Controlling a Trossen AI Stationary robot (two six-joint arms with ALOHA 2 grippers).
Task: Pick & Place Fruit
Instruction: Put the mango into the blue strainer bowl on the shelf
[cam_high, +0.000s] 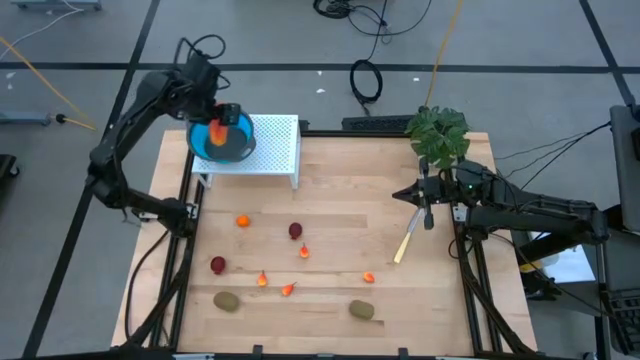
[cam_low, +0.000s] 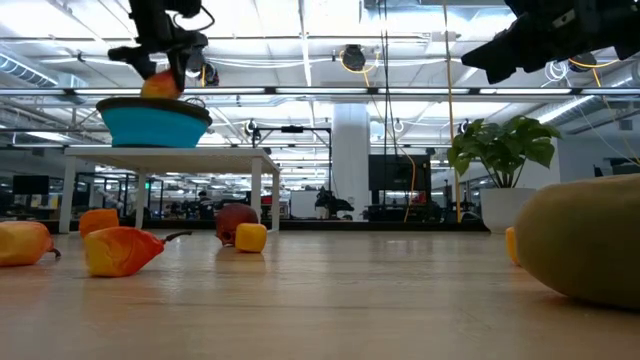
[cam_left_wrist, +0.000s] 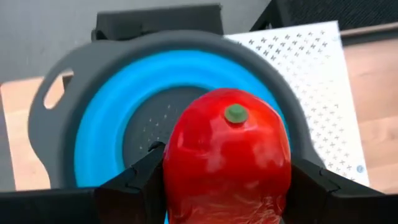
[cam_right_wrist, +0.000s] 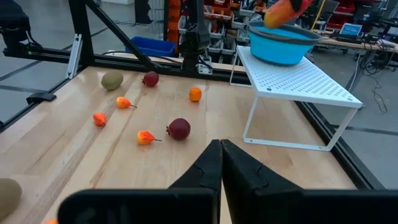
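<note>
— What's crowding the table?

— Mostly loose fruit on the near half. An orange ball (cam_high: 242, 221) and a dark red ball (cam_high: 295, 231) lie mid-table, another red ball (cam_high: 217, 264) sits toward the left edge, and small orange-red bits (cam_high: 262, 279) are scattered between them. Two kiwis (cam_high: 227, 300) lie close to the near edge, well apart from each other. A pale yellow stick (cam_high: 406, 242) lies slanted near the right edge, and a plant (cam_high: 438, 132) fills the far right corner.

— And the arms?

— The left gripper (cam_left_wrist: 227, 180) hangs over the blue bowl (cam_high: 222, 141), pinching the big red fruit (cam_left_wrist: 227, 155) between its fingers (cam_left_wrist: 140, 177); the fruit is above the bowl's middle, not down in it. The bowl sits on a white perforated rack (cam_high: 280, 150) at the far left corner. The right gripper (cam_high: 424, 195) waits by the right edge near the plant, fingers pressed together, right over the stick's far end.

— Room to move?

— The far middle of the tabletop is bare wood, and so is the strip between the rack's legs and the fruit. A dark frame borders the table sides.

— Any writing?

— None I can read.
</note>
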